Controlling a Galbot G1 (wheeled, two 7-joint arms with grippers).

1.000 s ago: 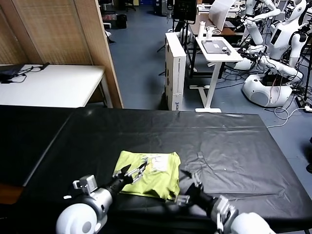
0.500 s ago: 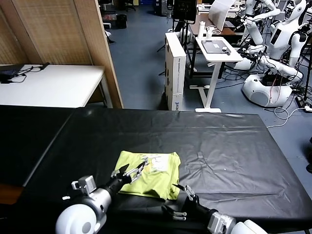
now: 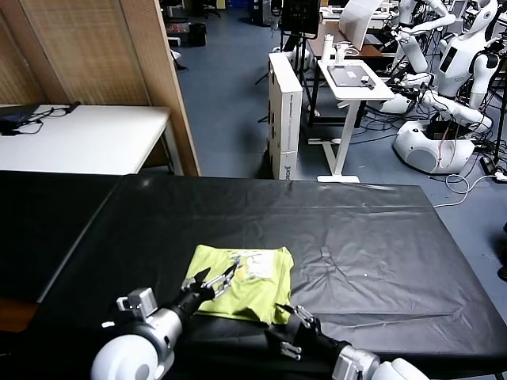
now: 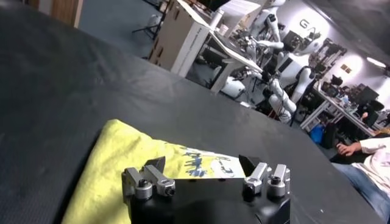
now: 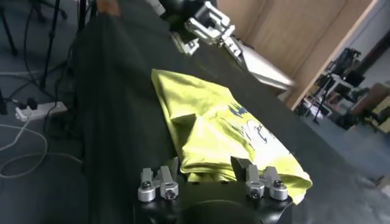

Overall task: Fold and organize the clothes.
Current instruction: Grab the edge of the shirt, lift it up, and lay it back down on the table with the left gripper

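The lime yellow-green T-shirt (image 3: 245, 279) lies folded into a small rectangle on the black table (image 3: 356, 237), with a printed white patch facing up. My left gripper (image 3: 212, 282) is open and empty, hovering over the shirt's near-left part; in the left wrist view (image 4: 201, 164) the shirt (image 4: 116, 167) lies just beyond its fingers. My right gripper (image 3: 289, 328) is open and empty, low at the front edge just before the shirt's near-right corner. In the right wrist view (image 5: 206, 165) the shirt's folded edge (image 5: 210, 122) lies between and beyond its fingers, and the left gripper (image 5: 207, 30) shows farther off.
The black cloth covers the whole table, with wrinkles on the right (image 3: 372, 277). Beyond the far edge stand a white table (image 3: 87, 138), a wooden partition (image 3: 150, 71), a cardboard box (image 3: 285, 111), a white desk (image 3: 352, 79) and other robots (image 3: 444, 87).
My right gripper has drawn back from beside the shirt's near-right corner to lower at the table's front edge. My left gripper and the shirt have barely moved.
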